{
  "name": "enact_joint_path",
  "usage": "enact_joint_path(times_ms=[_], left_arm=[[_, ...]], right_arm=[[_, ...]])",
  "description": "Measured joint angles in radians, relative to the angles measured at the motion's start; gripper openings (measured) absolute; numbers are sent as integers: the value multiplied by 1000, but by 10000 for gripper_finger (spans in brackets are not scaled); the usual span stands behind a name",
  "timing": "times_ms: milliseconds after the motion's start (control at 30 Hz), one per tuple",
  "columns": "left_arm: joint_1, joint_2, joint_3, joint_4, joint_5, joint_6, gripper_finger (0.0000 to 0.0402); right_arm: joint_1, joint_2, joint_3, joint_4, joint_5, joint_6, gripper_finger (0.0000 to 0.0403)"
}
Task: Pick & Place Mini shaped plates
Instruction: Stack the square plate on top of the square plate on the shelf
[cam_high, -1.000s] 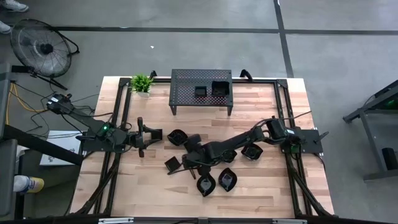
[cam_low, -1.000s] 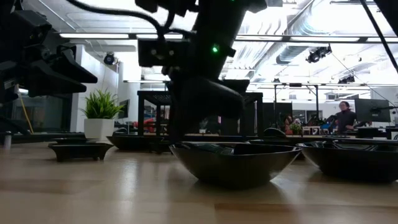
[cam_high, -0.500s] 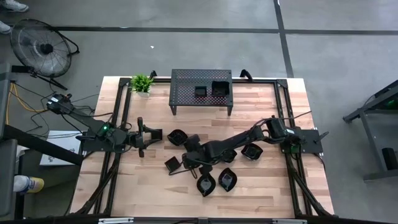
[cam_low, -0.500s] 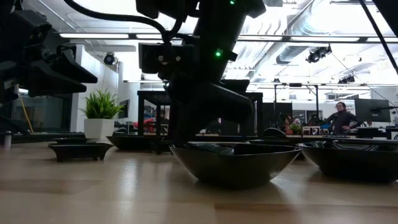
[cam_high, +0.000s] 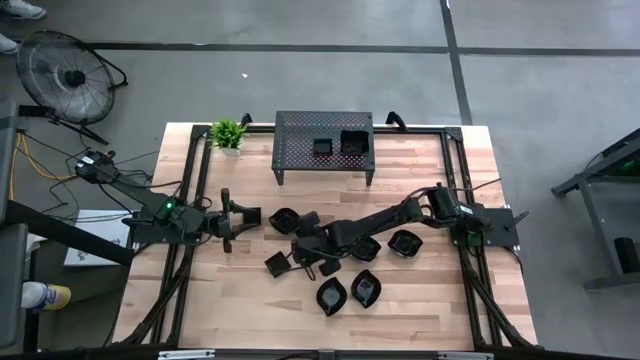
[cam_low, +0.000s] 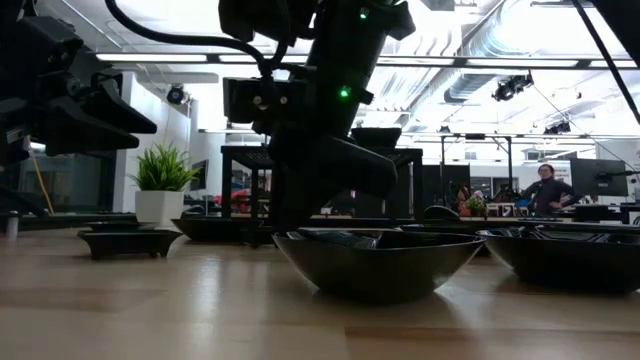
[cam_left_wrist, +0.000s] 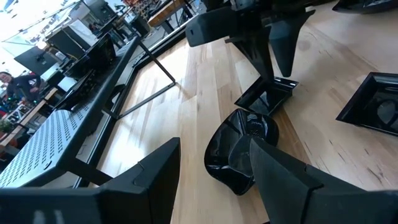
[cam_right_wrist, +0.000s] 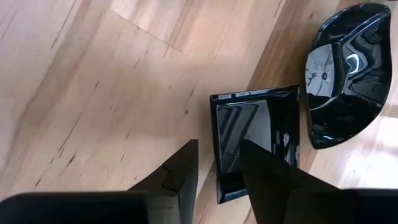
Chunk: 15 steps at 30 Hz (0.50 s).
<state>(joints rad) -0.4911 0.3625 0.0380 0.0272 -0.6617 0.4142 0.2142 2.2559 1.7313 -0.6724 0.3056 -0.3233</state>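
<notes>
Several mini shaped plates, glossy black, lie on the wooden table (cam_high: 220, 290). A square plate (cam_right_wrist: 255, 140) rests flat beside a roundish one (cam_right_wrist: 345, 74). My right gripper (cam_right_wrist: 219, 177) points steeply down over the square plate, open, one finger outside its edge and one above its inside. The left wrist view shows the same gripper (cam_left_wrist: 280, 71) above that plate (cam_left_wrist: 267, 98). My left gripper (cam_high: 245, 215) waits open and holds nothing, left of the roundish plate (cam_high: 285, 220). Two plates (cam_high: 338, 145) sit on top of the perforated stand (cam_high: 300, 130). My right gripper straddles one side edge (cam_right_wrist: 214, 137) of the square plate from above, slanting. A gap shows between the fingers (cam_right_wrist: 183, 168) and that edge. Whether a fingertip touches the plate I cannot tell. The plate lies flat on the table.
More plates lie near the table's front: two (cam_high: 348, 292) side by side, another square one (cam_high: 277, 263), and two (cam_high: 405, 243) under the right arm. A small potted plant (cam_high: 228, 133) stands at the far left. A large plate (cam_low: 375, 262) fills the low view's foreground.
My right gripper has swung a little toward the table's far edge and rolled slightly, staying low over the square plate. No plate has moved.
</notes>
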Motion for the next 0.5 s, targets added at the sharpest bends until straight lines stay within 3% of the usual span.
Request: enact_joint_path(times_ms=[500], left_arm=[[0, 0, 0, 0, 0, 0, 188]], right_arm=[[-12, 0, 0, -5, -39, -18, 93]])
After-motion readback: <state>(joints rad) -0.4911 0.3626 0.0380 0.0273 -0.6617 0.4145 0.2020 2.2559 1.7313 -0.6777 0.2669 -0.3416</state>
